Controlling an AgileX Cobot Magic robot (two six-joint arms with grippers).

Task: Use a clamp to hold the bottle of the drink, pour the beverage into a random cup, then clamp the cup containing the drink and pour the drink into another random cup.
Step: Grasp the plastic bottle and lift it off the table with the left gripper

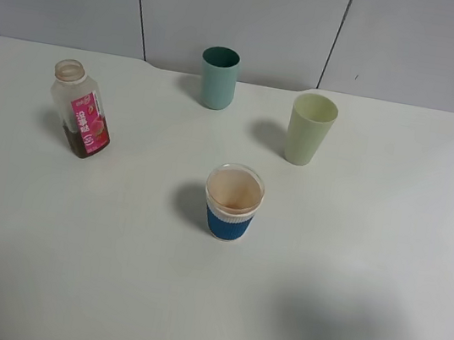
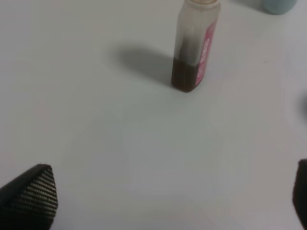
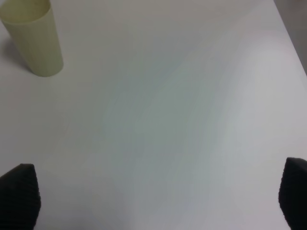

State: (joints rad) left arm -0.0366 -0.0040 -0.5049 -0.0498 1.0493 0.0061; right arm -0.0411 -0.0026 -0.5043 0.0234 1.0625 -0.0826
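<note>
An uncapped clear bottle (image 1: 81,110) with a pink label and a little dark drink in its base stands at the table's left; it also shows in the left wrist view (image 2: 194,48). A clear cup with a blue sleeve (image 1: 232,202) stands mid-table, a teal cup (image 1: 218,77) at the back, and a pale green cup (image 1: 310,129) to the right, also in the right wrist view (image 3: 36,40). My left gripper (image 2: 163,201) is open and empty, some way short of the bottle. My right gripper (image 3: 158,196) is open and empty, apart from the green cup. Neither gripper shows in the exterior view.
The white table (image 1: 366,268) runs to a grey panelled wall (image 1: 251,11) at the back. The table's right edge shows in the right wrist view (image 3: 290,33). The teal cup's base shows in the left wrist view (image 2: 278,5).
</note>
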